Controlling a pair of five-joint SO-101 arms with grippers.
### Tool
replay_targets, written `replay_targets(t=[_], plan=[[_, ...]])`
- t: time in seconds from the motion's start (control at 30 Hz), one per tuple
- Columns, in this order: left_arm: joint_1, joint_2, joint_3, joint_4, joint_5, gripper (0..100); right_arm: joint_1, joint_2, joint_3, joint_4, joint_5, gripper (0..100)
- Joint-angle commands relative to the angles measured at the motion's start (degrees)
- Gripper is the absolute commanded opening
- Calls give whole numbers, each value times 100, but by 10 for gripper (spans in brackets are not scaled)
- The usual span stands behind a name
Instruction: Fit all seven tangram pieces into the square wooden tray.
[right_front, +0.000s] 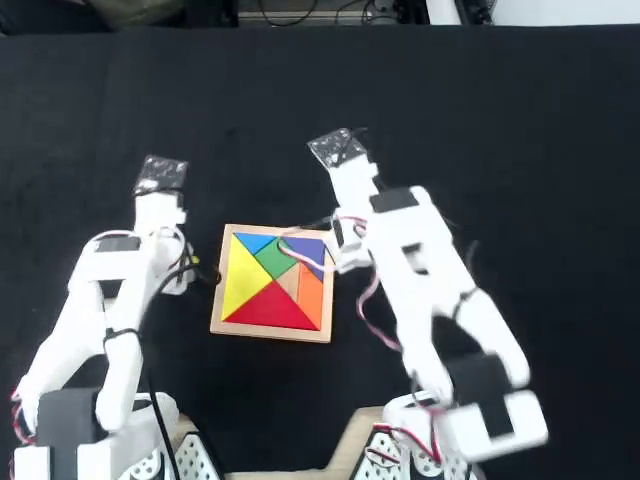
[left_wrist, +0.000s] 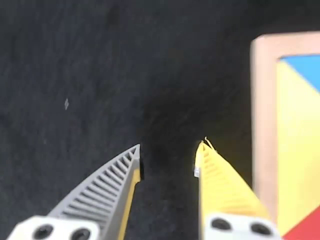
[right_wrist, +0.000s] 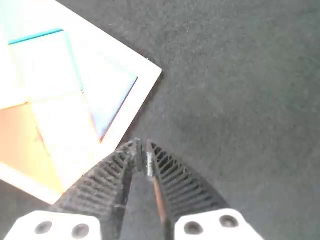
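Two hands flank the square wooden tray (right_front: 218, 290) on the black surface (right_front: 520, 120).
The left hand (left_wrist: 170, 147), fingers apart and empty, sits beside a tray edge that its wrist view cuts off. The tray holds six coloured pieces, one each: yellow (right_front: 243, 282), blue (right_front: 253, 241), green (right_front: 275, 258), red (right_front: 272, 306), purple (right_front: 310, 245), orange (right_front: 313, 292). A pale patch (right_front: 290, 281) among them may be a seventh piece or bare wood. The right hand (right_wrist: 142, 146), fingers together on nothing, is by a tray corner.

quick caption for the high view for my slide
The left arm and right arm flank the square wooden tray, filled with coloured tangram pieces, on a black table.
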Motion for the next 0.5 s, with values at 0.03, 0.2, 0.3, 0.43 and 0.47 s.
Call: replay_targets(t=[0.03, 0.2, 0.3, 0.43, 0.47], plan=[[-198, -343, 268, -396, 264, 184, -70, 857, -945, 35, -62, 11], [-145, -633, 444, -413, 273, 184, -70, 1429, -1349, 35, -53, 11], [-154, -721, 505, -413, 273, 184, -105, 1569, -1499, 35, -53, 11], [-163, -738, 532, -413, 273, 184, -202, 1631, -1657, 44, -62, 11], [-171, -738, 532, -413, 273, 184, -211, 1631, -1684, 44, -62, 11]])
